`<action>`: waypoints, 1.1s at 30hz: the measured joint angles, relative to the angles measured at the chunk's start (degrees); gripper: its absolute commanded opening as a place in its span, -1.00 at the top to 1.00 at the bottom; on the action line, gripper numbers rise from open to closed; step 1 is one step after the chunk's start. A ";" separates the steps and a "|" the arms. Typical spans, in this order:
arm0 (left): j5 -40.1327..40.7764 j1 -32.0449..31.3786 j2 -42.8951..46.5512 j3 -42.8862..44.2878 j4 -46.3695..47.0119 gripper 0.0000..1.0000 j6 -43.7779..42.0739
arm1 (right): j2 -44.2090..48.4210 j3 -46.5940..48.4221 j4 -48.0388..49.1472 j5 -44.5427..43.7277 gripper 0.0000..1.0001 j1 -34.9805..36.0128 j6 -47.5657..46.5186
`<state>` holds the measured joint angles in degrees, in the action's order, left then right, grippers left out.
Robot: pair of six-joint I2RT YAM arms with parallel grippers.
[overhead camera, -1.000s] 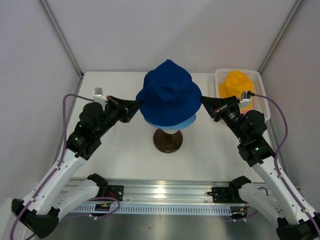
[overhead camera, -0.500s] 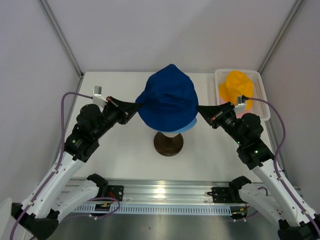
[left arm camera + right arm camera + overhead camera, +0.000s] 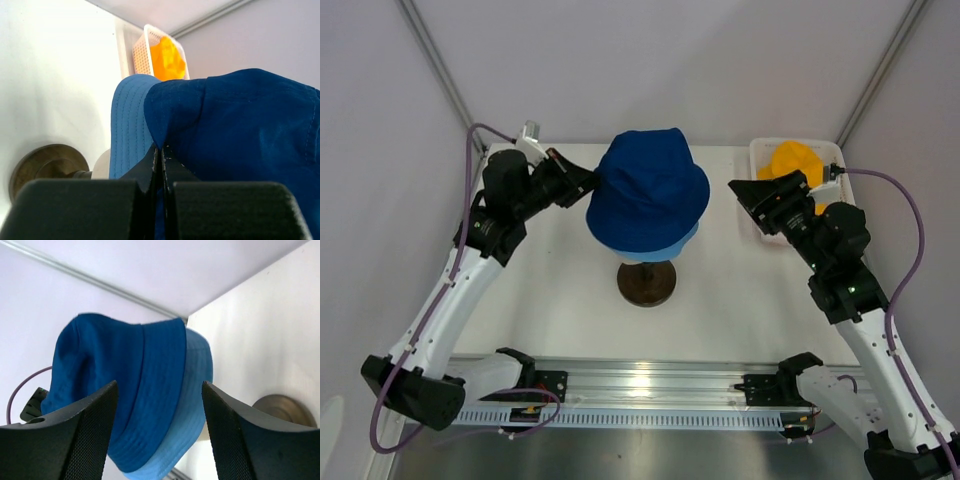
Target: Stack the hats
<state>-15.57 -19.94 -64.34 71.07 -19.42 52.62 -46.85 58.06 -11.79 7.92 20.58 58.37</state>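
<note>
Navy hat [image 3: 650,190] caps the light blue hat [image 3: 670,243] mid-table. The left gripper [image 3: 590,184] pinches its left brim. The right gripper [image 3: 742,198], jaws spread and holding nothing, hangs nearer the far-right-corner yellow hat [image 3: 795,160].

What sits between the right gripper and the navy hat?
Nothing. In the top view, only a strip of bare white table separates the right gripper from the navy hat.

Bare table [image 3: 718,228] separates right hand [image 3: 742,200] from navy hat [image 3: 648,188].
</note>
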 measured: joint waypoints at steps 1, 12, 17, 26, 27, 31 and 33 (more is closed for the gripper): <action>-1.01 0.37 -1.05 1.03 -0.33 0.99 -0.96 | -0.09 0.02 0.92 0.07 -0.41 -0.79 -0.02; -5.88 1.49 -6.67 7.50 -2.64 0.99 -8.15 | -8.31 -2.51 10.78 3.96 -0.23 -2.05 3.58; -6.08 1.51 -6.67 7.50 -2.60 0.99 -8.66 | -10.19 -2.64 13.07 4.94 -0.21 -1.16 4.63; -6.19 1.51 -6.67 7.50 -2.58 0.99 -8.70 | -12.70 -2.64 15.89 6.75 0.34 1.14 5.49; -6.19 1.51 -6.67 7.50 -2.58 0.99 -8.70 | -13.29 -2.64 16.15 7.04 0.55 1.29 5.79; -6.14 1.51 -6.64 7.50 -2.60 0.99 -8.76 | -14.56 -2.69 16.20 7.58 1.00 1.51 6.14; -6.08 1.51 -6.62 7.50 -2.62 0.99 -9.14 | -14.29 -2.80 16.00 7.37 1.00 1.51 5.97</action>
<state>-21.65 -18.44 -70.96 78.56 -22.04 43.48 -61.14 55.27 4.21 15.29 22.09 64.34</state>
